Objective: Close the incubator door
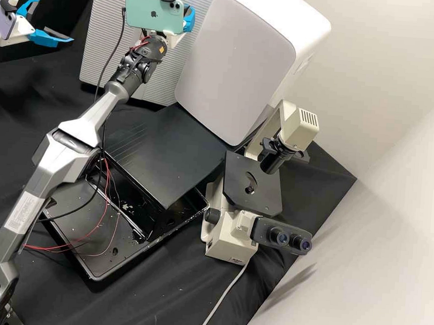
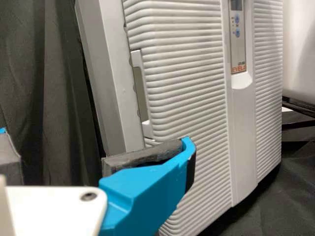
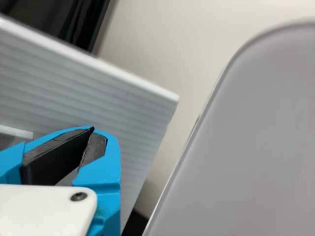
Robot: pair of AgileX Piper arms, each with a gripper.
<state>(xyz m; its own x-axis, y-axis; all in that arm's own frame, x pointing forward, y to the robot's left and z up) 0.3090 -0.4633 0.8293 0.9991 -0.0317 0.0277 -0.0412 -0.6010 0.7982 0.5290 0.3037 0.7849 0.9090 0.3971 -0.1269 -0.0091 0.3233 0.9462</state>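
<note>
Although its seal cannot be verified, the incubator door lies against or very near the light grey cabinet body at the back of the black-draped tabletop. The left tool, beside the door's handle slot, is wide open, with nothing between its blue fingers; the high view shows it apart from the door. The right tool, in front of the upper part of the door, is closed, its dark pads meeting at the tips with nothing gripped; contact with the door cannot be determined. The ribbed face of the door points out toward the arms. Its long axis reads as upright, in line with the control strip, and the ribs run crosswise.

Just beside the door stands a white rounded housing. A flat black panel extends in front of this, partly over a black tray that has pale flecks on it. A microscope stands next to the panel. One phone is mounted at the right tool, another at the left.
</note>
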